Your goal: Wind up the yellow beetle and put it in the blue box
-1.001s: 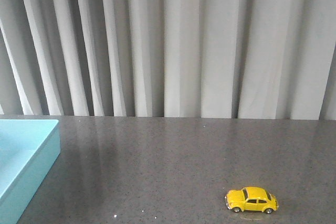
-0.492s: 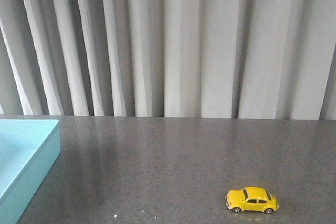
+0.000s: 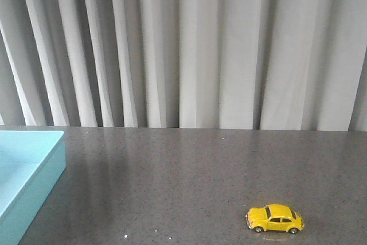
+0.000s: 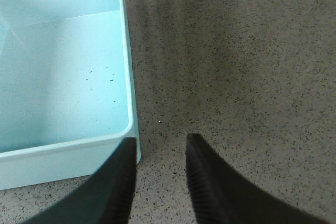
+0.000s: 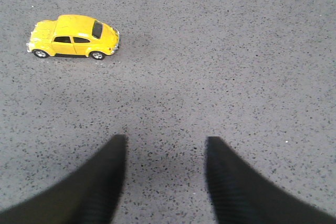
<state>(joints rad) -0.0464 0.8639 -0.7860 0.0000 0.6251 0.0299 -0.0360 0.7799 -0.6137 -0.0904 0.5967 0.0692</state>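
The yellow beetle stands on its wheels on the dark speckled table, near the front right in the front view. It also shows in the right wrist view, ahead of and well to one side of my right gripper, which is open and empty above bare table. The blue box lies at the left edge of the front view. In the left wrist view its corner is right beside my left gripper, which is open and empty. Neither gripper shows in the front view.
A grey pleated curtain hangs behind the table's far edge. The blue box's inside holds nothing but a few dark specks. Dark speckled tabletop lies between the box and the car.
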